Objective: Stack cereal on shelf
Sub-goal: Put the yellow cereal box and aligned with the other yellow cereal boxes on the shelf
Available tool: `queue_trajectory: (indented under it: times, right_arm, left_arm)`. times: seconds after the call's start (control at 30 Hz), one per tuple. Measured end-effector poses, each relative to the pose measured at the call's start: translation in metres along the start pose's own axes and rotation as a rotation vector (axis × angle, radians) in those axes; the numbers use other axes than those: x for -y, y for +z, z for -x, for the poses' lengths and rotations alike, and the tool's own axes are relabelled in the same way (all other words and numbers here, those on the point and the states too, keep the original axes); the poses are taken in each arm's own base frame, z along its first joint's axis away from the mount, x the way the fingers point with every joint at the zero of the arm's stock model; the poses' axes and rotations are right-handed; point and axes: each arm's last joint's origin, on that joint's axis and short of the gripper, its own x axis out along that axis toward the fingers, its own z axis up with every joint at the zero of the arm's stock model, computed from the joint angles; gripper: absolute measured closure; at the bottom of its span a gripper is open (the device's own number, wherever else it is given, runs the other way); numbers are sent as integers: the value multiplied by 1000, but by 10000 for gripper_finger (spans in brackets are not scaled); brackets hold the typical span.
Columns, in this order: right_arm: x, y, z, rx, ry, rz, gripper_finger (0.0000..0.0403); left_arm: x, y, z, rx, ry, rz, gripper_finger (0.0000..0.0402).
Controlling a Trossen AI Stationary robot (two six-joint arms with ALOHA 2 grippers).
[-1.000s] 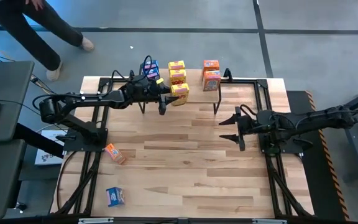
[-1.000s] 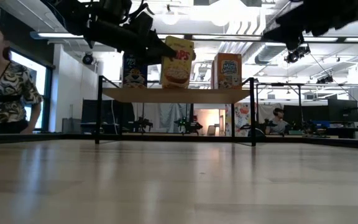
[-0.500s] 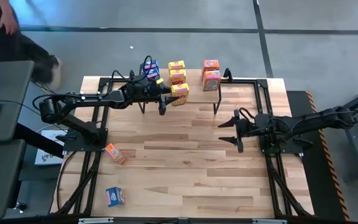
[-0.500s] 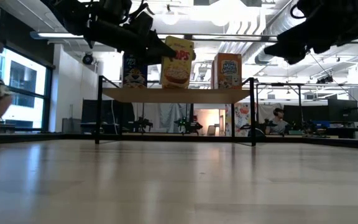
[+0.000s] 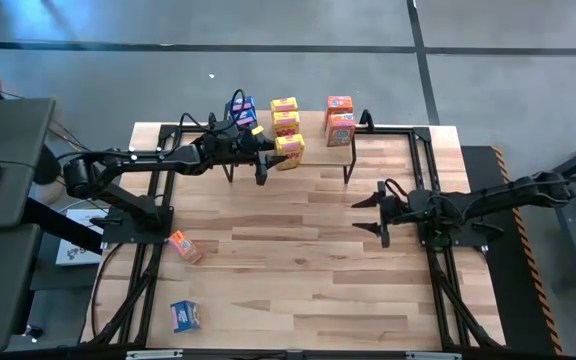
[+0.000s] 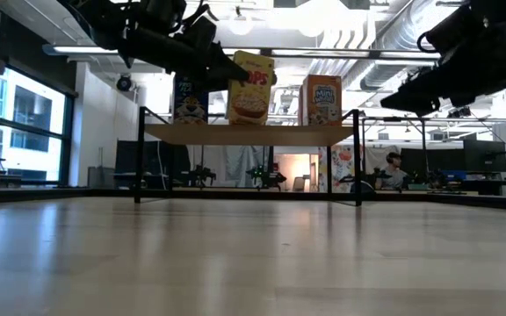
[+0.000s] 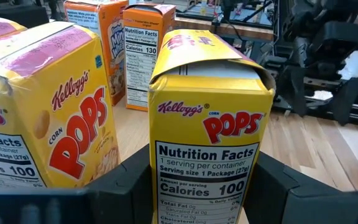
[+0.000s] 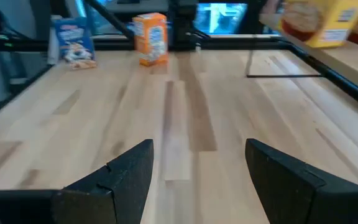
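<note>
The shelf (image 5: 313, 130) stands at the table's far edge. On it are a blue cereal box (image 5: 243, 108), two yellow ones (image 5: 285, 113) and two orange ones (image 5: 340, 117). My left gripper (image 5: 273, 153) is shut on a third yellow box (image 7: 210, 118) at the shelf's near edge, beside another yellow box (image 7: 42, 106). An orange box (image 5: 183, 245) and a blue box (image 5: 185, 315) lie on the table's near left. My right gripper (image 5: 360, 211) hangs open over the table's right half, holding nothing. My left gripper pinches the yellow box's two wide faces (image 7: 157, 186) between its two fingers, on the upper half of the box. The fingers come nearly level from the table's left. The box stands upright with its bottom at the shelf top (image 6: 249, 134); whether it rests there I cannot tell.
The shelf's black legs (image 5: 348, 165) stand on the table near both arms. Black frame rails (image 5: 438, 290) run along the table's left and right sides. Bare wood lies across the table's middle (image 5: 288, 260) and near right.
My right gripper has sunk toward the table, still open and not turned. My left gripper and its yellow box have kept still. A person beyond the table's far left corner has walked mostly out of view.
</note>
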Motion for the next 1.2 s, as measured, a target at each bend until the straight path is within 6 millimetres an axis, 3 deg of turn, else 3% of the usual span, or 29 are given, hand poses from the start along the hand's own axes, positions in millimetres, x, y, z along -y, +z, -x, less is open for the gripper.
queue_trajectory:
  times: [0.3, 0.6, 0.77, 0.93, 1.2]
  right_arm:
    - [4, 9, 16, 86, -93, 66, 155]
    - [5, 6, 31, 77, -76, 31, 155]
    - [6, 2, 31, 56, -74, 11, 155]
    - [5, -16, 27, 50, -70, -15, 155]
    - [5, -15, 27, 58, -65, -12, 155]
  left_arm:
    - [0, 0, 0, 0, 0, 0, 227]
    - [0, 0, 0, 0, 0, 0, 227]
    - [0, 0, 0, 0, 0, 0, 227]
    - [0, 0, 0, 0, 1, 0, 227]
    - [0, 0, 0, 0, 1, 0, 227]
